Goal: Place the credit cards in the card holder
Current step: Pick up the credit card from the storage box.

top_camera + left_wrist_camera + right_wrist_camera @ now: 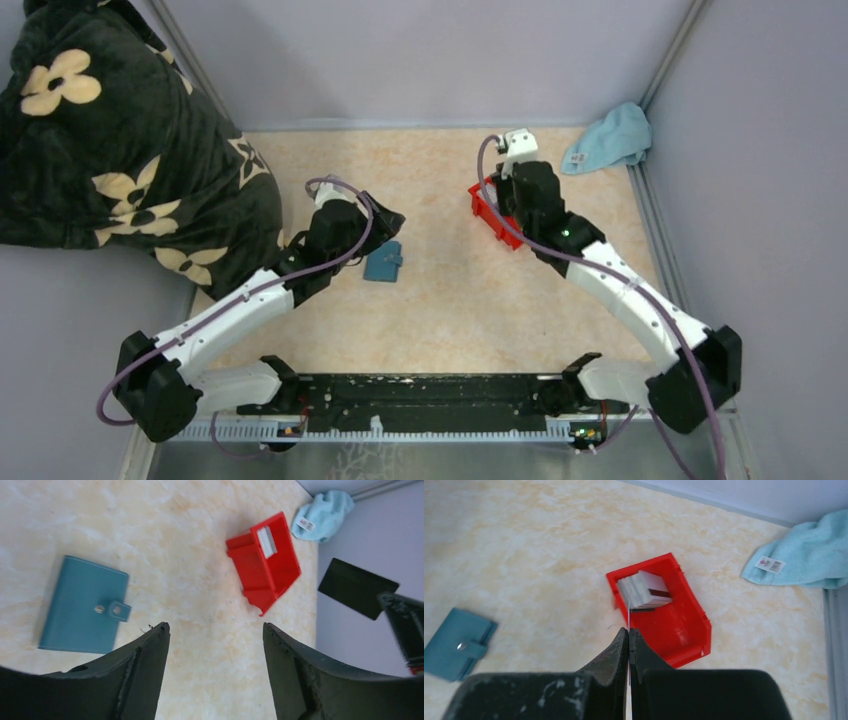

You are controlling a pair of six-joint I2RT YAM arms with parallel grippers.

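The teal card holder (82,605) lies flat and unsnapped on the table, also seen from above (383,262). My left gripper (216,627) hovers open and empty just beside it. A stack of grey credit cards (644,590) stands in the red bin (679,630). Above the bin's near edge, my right gripper (629,630) is shut on one credit card (628,612), seen edge-on there. In the left wrist view that card (357,587) shows as a dark rectangle lifted off the table.
A light blue cloth (610,140) lies in the back right corner by the wall. A dark flowered blanket (110,140) fills the left side. Metal rails edge the table at the right (650,215).
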